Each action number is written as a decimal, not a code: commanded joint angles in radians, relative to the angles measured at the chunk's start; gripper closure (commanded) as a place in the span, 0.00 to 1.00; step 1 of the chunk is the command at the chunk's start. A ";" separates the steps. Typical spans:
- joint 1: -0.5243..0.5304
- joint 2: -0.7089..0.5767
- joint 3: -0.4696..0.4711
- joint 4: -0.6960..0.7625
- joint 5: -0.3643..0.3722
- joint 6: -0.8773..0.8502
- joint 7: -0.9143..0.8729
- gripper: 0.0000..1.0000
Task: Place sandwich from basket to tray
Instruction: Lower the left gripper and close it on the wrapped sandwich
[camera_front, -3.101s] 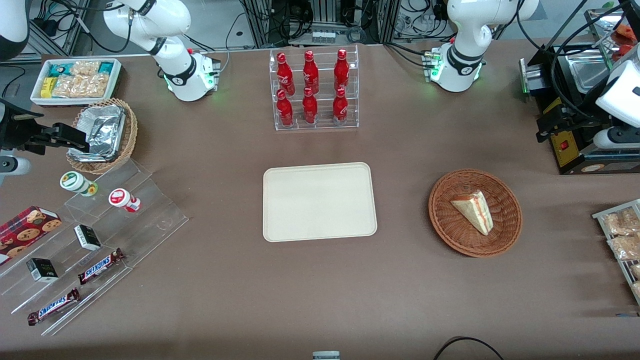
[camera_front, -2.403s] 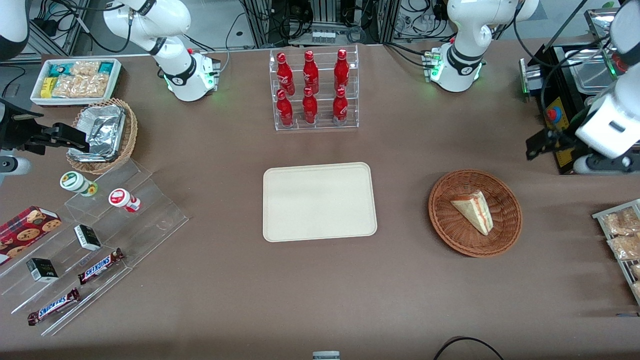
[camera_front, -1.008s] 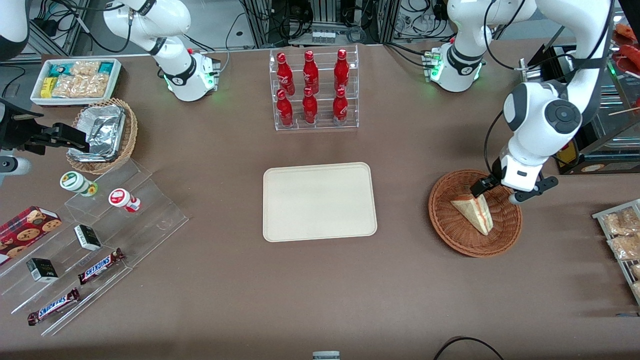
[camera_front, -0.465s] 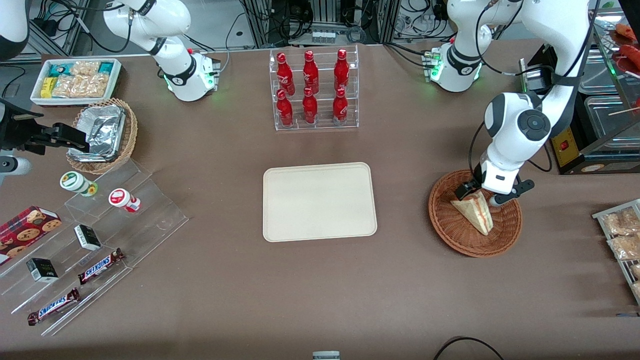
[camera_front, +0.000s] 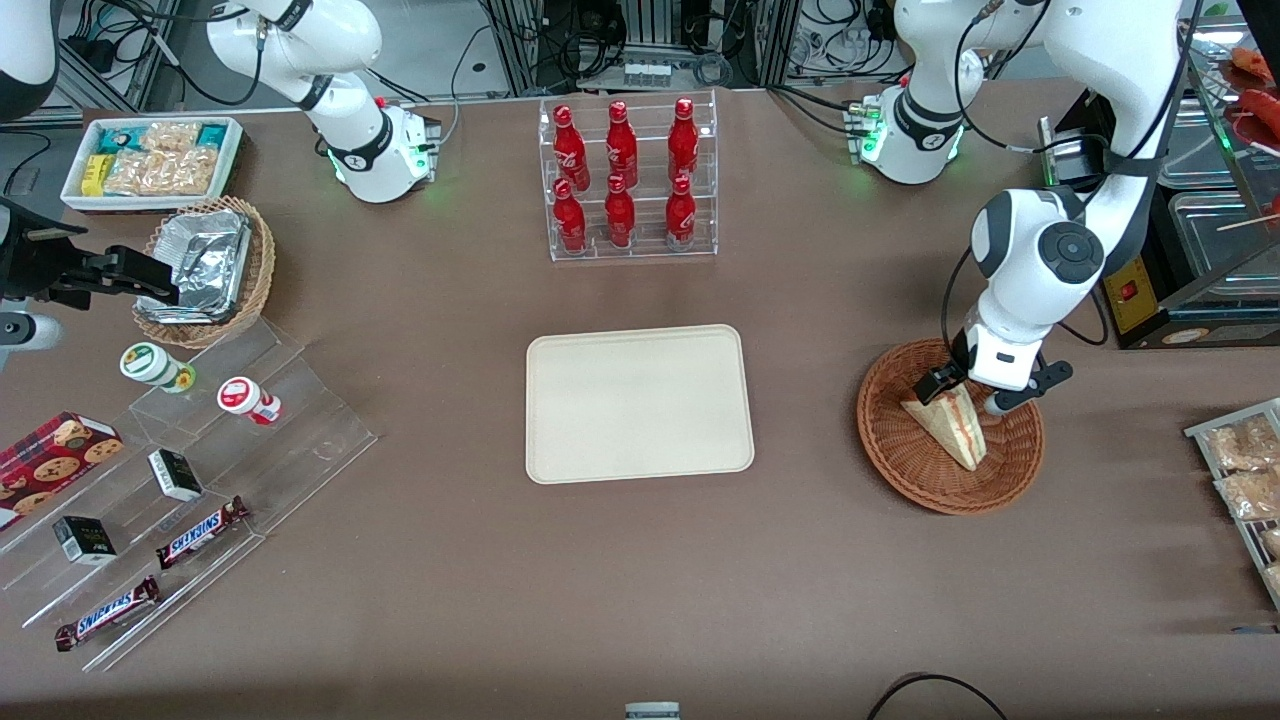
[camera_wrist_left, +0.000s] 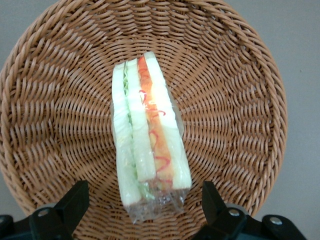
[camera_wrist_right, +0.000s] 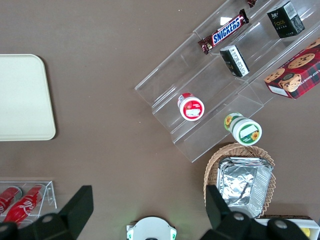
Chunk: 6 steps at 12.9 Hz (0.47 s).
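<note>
**Sandwich in basket, end effector spread around it**

The sandwich lay in the basket on the tabletop. The end effector hung low over its wider end, fingers spread wide to either side, gripping nothing. The tray sat well apart in the middle of the table.

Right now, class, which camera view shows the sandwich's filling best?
The left wrist view: the sandwich fills it, red and green stripes plain, in the basket between the open pincer. The front view shows it small; the right wrist view shows none.
</note>
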 joint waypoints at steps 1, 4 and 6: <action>-0.002 0.014 0.004 -0.003 0.015 0.042 -0.024 0.00; -0.002 0.014 0.006 0.000 0.015 0.044 -0.025 0.00; -0.002 0.022 0.021 0.009 0.015 0.047 -0.022 0.00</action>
